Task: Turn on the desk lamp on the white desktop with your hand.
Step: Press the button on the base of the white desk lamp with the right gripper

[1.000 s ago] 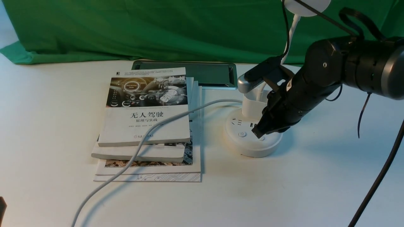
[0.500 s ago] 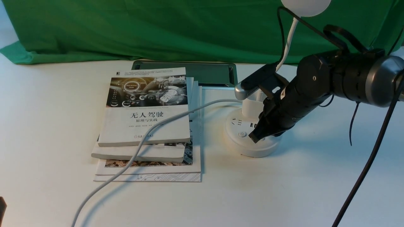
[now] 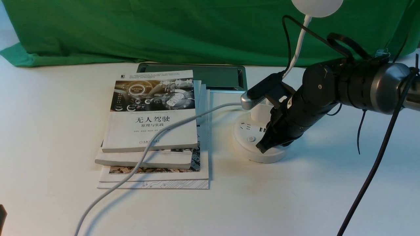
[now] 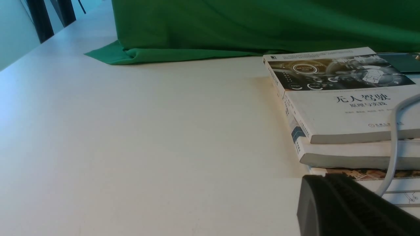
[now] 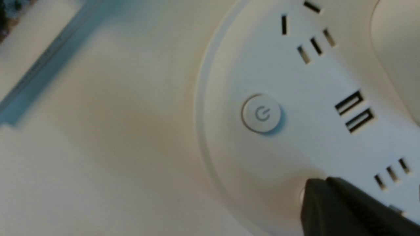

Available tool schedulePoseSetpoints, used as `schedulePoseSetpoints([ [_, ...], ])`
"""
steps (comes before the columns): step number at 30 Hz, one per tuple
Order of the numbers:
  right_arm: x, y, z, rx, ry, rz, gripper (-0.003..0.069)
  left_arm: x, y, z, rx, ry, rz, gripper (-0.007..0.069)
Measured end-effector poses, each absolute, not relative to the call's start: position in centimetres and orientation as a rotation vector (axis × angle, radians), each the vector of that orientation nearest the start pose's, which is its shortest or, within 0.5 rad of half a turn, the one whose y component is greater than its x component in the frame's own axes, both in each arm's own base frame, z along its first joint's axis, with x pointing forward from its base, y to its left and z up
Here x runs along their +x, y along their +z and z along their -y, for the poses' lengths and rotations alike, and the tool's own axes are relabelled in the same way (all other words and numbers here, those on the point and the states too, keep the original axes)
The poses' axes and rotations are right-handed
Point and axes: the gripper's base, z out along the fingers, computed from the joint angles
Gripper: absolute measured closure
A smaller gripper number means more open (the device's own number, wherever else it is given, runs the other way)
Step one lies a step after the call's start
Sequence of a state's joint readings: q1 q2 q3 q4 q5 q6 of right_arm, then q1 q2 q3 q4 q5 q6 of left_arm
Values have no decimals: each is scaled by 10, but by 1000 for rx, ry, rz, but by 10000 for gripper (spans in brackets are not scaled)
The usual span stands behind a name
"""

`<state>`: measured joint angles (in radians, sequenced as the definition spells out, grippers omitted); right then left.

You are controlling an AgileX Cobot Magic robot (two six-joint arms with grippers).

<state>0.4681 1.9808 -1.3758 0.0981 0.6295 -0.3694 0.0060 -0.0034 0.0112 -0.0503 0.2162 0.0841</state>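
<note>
Your right claw (image 3: 261, 148), shut tight and holding nothing, has its tip on the desk lamp's (image 3: 244, 134) base, near the power button (image 5: 261, 113). The lamp sits on the desk (image 3: 262, 203). Press straight down, gently; don't skid sideways.

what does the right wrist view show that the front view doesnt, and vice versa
Only the right wrist view: the power symbol on the round button, and the USB slots' outlines, close up. Only the front view: the lamp head, the whole stack of books, the green cloth, the grey hatch. Both: the desk lamp's puck base with the shut right gripper at its top.
</note>
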Motion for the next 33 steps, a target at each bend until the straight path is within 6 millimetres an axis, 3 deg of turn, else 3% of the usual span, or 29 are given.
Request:
schedulePoseSetpoints([
  [23,368,173,-192,-1011,134,-2520,629,56,190,1,33,21,-1707,603],
  [28,358,190,-188,-993,143,-2525,626,56,190,1,33,21,-1707,603],
  [33,335,258,-176,-935,163,-2403,624,56,190,1,33,21,-1707,603],
])
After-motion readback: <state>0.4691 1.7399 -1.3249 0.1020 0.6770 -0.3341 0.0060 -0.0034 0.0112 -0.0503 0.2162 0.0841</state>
